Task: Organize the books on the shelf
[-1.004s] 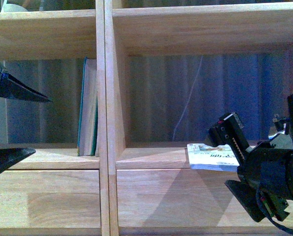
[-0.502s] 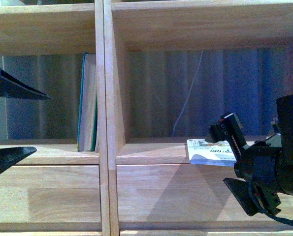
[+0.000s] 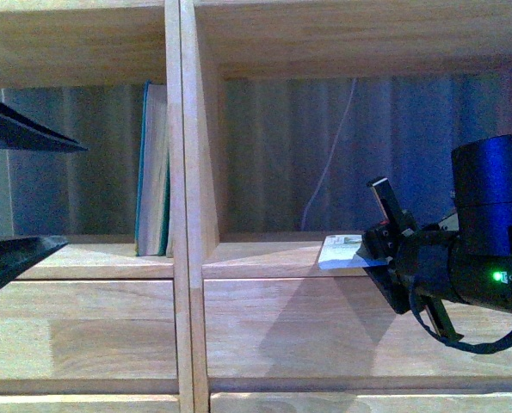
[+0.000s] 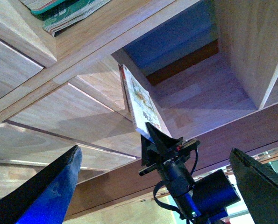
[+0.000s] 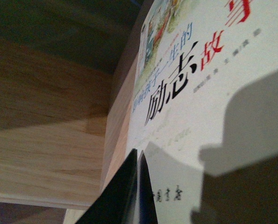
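Note:
The light-wood shelf (image 3: pixel 183 198) fills the front view. The teal-green book (image 3: pixel 154 169) stands upright in the left compartment against the divider. My right gripper (image 3: pixel 378 248) is shut on the thin pale paperback (image 3: pixel 342 252), which lies nearly flat on the floor of the right compartment at its front edge. The paperback fills the right wrist view (image 5: pixel 209 79), with a dark finger (image 5: pixel 127 196) along its edge. It also shows in the left wrist view (image 4: pixel 139 103), held by the right gripper (image 4: pixel 153 135). My left gripper's open fingers (image 3: pixel 19 138) frame the left compartment.
A thin cable (image 3: pixel 329 168) hangs behind the right compartment. Drawer fronts (image 3: pixel 83 331) run below the compartments. The upright teal-green book in the left compartment also shows in the left wrist view.
My right gripper has risen and turned, and the paperback has gone deeper and flatter onto the right compartment's floor. The shelf has shifted up in the view.

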Robot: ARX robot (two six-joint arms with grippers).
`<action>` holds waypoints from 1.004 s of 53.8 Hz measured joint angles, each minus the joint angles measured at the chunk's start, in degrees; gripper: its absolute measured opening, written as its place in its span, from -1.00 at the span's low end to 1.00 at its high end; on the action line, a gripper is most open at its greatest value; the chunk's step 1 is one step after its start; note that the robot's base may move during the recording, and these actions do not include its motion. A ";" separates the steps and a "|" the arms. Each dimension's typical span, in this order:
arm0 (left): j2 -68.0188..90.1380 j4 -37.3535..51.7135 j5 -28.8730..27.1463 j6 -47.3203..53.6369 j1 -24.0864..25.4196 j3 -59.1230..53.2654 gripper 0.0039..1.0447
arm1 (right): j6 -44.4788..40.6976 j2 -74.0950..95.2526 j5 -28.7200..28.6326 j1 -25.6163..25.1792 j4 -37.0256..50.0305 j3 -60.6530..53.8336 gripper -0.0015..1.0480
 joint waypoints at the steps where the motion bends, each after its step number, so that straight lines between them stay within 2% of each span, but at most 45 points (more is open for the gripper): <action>1: -0.07 0.59 0.37 -0.33 0.11 -0.07 0.87 | 0.09 0.00 -0.02 0.00 0.11 0.00 -0.74; 4: -0.20 2.19 1.09 -1.22 0.35 -0.11 0.87 | 0.24 -0.04 -0.33 -0.09 0.96 0.00 -0.84; 11: -0.55 3.02 2.51 -2.23 0.59 -0.11 0.87 | 0.52 -1.31 -2.36 -0.22 3.89 -1.70 -0.86; 25: -0.72 4.96 3.74 -6.34 -1.09 1.07 0.87 | 2.36 -15.34 -14.32 -1.57 15.87 -12.44 -0.86; 31: -1.49 6.95 3.61 -8.92 -3.26 2.40 0.87 | 2.58 -21.11 -20.00 -2.01 19.91 -15.58 -0.86; 37: -2.27 8.11 3.61 -10.08 -5.01 3.41 0.87 | 2.69 -23.08 -23.37 -1.73 21.31 -16.70 -0.86; 43: -3.13 9.53 3.63 -11.08 -7.61 4.87 0.87 | 2.49 -23.85 -25.75 -0.94 22.01 -17.05 -0.86; 54: -3.85 6.67 2.29 -10.01 -12.70 8.39 0.87 | 2.49 -25.24 -28.04 0.46 22.77 -17.84 -0.86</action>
